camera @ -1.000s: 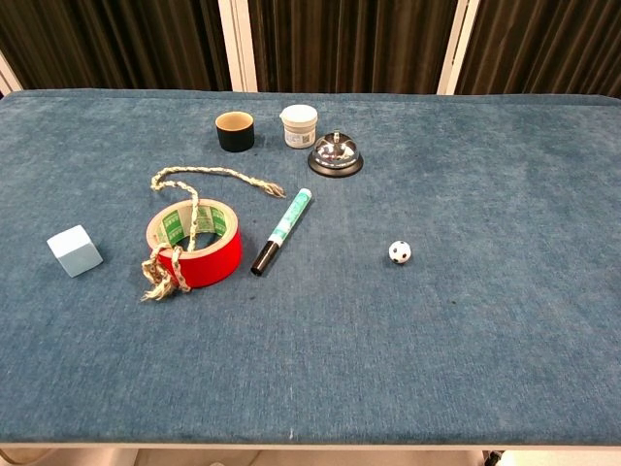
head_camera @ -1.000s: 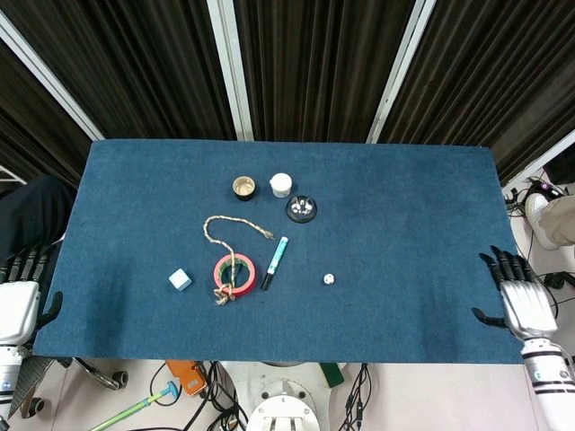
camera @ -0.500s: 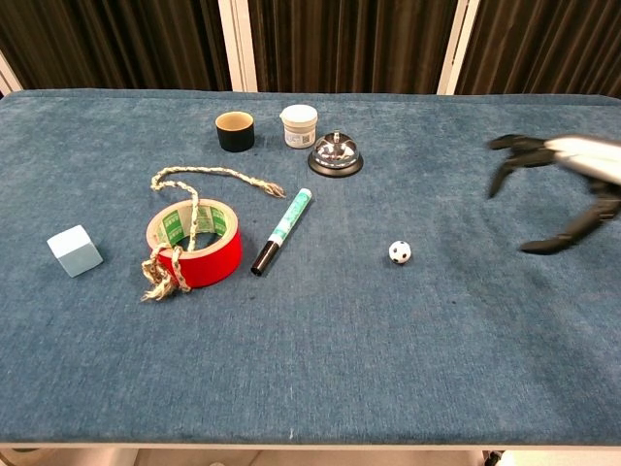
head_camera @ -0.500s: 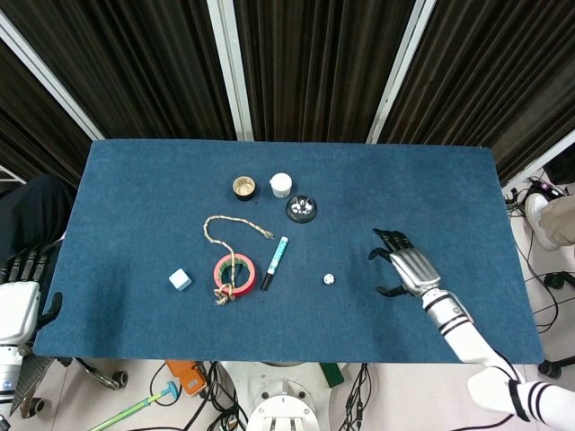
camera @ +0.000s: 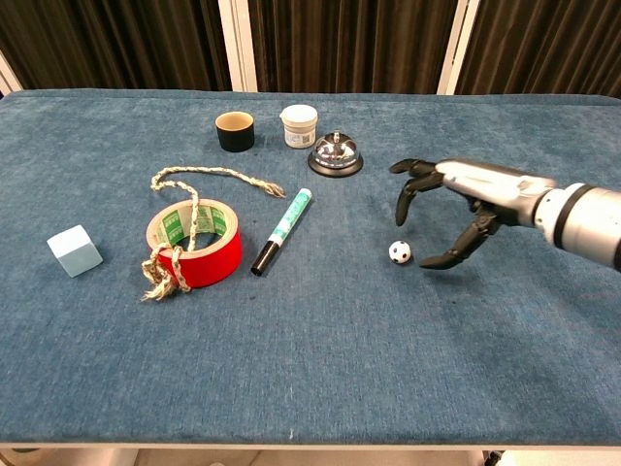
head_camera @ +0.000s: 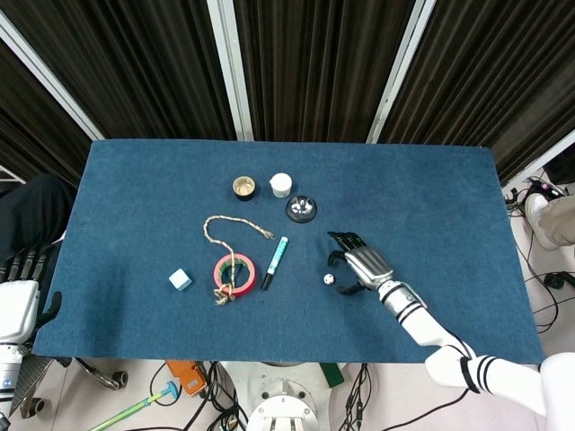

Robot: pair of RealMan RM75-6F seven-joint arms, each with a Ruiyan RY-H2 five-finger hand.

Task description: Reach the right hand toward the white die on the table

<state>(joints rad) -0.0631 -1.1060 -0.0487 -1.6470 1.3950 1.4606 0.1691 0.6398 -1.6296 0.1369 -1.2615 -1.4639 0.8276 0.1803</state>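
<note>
Since half a second earlier, the right hand (head_camera: 357, 266) has been carried leftward across the frame, from the right part of the worktop (head_camera: 431, 197) to a spot just right of the white die (head_camera: 329, 280); a second ago it was seen only at the worktop's right edge. The die and the other objects are found where they were.

The right hand (camera: 456, 209) is seen open, with fingers spread and curved downward in a claw-like arch, and nothing is held in it. In the chest view the thumb tip is set just right of the white die (camera: 400, 252), while the fingers (camera: 406, 199) arch above and slightly beyond it. Contact with the die is probably not made, though the narrow gap cannot be judged with certainty from either view. The left hand (head_camera: 18, 301) is seen at the lower left edge of the head view, off the worktop's corner, with fingers extended and nothing held.

The die is shown as a small round white object with dark spots, resting on the blue cloth just right of centre in the frame, right of the marker (camera: 282, 229) and below the bell (camera: 335, 154). Further left are seen the red tape roll (camera: 195, 242) with a rope (camera: 209, 175) laid across it, and a pale blue cube (camera: 74, 250)
</note>
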